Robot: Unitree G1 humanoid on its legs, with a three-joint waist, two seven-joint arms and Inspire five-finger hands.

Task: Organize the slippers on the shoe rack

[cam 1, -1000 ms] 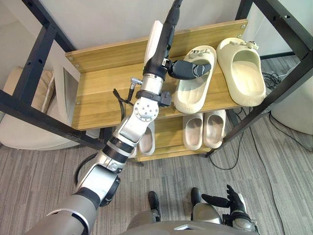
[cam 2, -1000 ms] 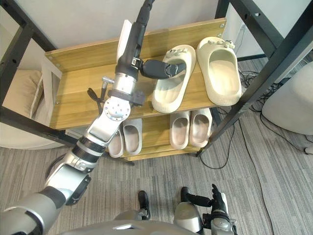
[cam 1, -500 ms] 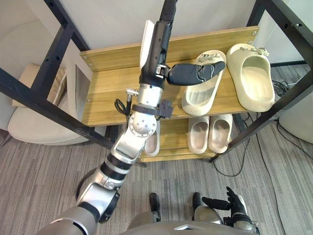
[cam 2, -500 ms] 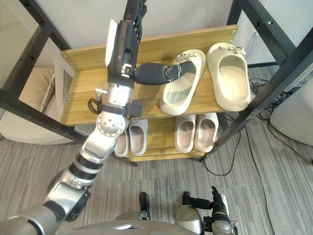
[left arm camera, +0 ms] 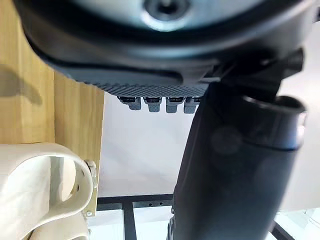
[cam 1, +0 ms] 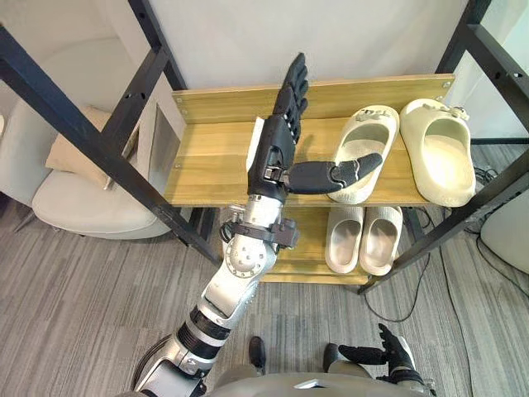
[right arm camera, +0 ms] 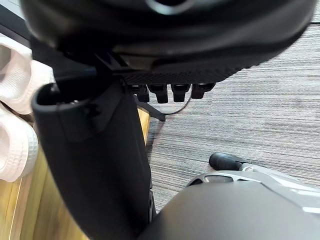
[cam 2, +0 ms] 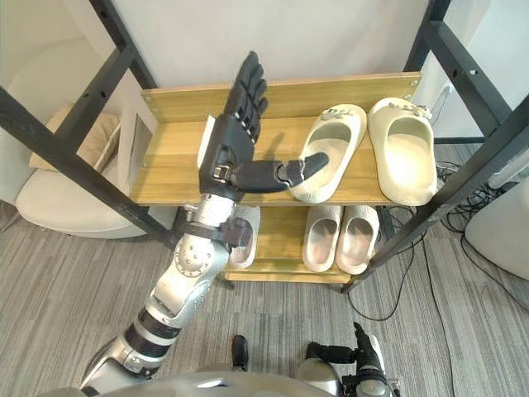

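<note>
While the task is to tidy the slippers, most of the job looks done, and one small fix may be left. At the far left of the frame sits a soft chair (cam 1: 83, 211). Next to it, the shoe rack (cam 1: 207, 165) has a bare patch of wood on the left part of its top shelf.

In the middle of the frame the left hand (cam 1: 281, 136) is held up with its fingers straight and together, pointing to the top of the frame. Its thumb (cam 1: 335, 172) sticks out to the right, and the tip lies over the near end of the slanted slipper (cam 1: 368, 141). I cannot tell if it touches. This hand holds nothing.

Right of it, the straighter slipper (cam 1: 442, 157) lies just beside the slanted one on the top shelf. A lower pair (cam 1: 364, 240) sits neatly below them.

To do this step well, I think the hand should come down flat and push the slanted slipper's heel softly to the right, so both slippers point the same way. A hard push could slide it off the front edge.

At the lower right of the frame the right hand (cam 1: 393, 356) hangs with loose, spread fingers and holds nothing.
</note>
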